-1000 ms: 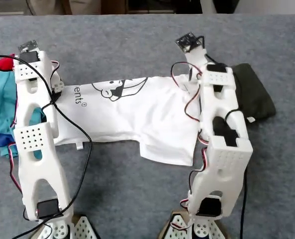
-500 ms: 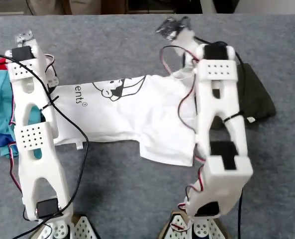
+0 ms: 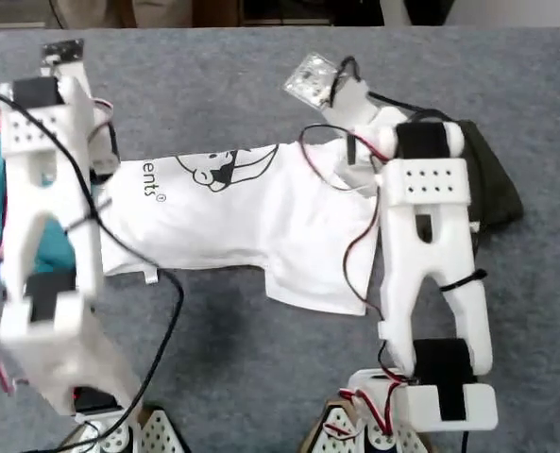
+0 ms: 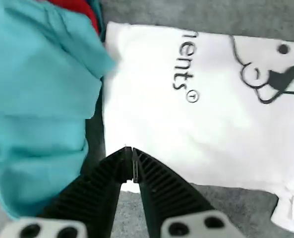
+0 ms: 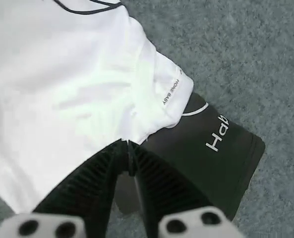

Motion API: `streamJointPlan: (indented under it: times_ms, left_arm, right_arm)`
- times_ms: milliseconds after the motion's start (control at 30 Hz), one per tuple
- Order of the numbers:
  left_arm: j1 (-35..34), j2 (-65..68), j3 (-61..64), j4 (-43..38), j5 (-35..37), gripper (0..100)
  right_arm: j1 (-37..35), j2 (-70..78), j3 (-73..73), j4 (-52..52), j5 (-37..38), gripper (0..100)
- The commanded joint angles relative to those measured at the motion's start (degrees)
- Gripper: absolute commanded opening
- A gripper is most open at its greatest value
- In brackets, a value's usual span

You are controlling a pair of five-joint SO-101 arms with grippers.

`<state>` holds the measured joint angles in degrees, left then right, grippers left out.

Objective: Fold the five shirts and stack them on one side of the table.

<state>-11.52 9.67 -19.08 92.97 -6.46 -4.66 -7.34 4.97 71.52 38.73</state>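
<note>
Grey table (image 3: 261, 85) bears white shirt (image 3: 261, 212) beneath left end effector (image 4: 132, 156).

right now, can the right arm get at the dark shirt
Probably yes. The right gripper, shut, is close beside the dark shirt; only a corner of the white shirt lies over one edge, and the rest is uncovered.

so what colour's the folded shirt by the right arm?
Folded shirt is black, white lettering; best in right wrist view.
</note>
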Motion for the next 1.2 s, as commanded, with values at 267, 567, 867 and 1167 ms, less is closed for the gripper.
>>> streamJointPlan:
  times_ms: [267, 567, 867, 1167]
  left_arm:
    - [7.65, -28.53, 62.59, -33.41, -6.95, 2]
    - [3.08, -28.35, 57.58, -22.51, -10.37, 2]
    - [2.02, -29.05, 54.42, -22.33, -8.97, 2]
    - [-2.9, -28.26, 42.73, -22.86, -2.73, 2]
  right_arm:
    - [-10.68, -3.74, 9.01, 10.2, -0.44, 0.2]
    - [-19.56, -4.26, 28.7, -0.7, -3.78, 0.2]
    - [-20.09, -4.18, 34.95, -5.54, -6.42, 0.2]
    - [-19.82, -4.26, 41.63, -7.91, -6.42, 0.2]
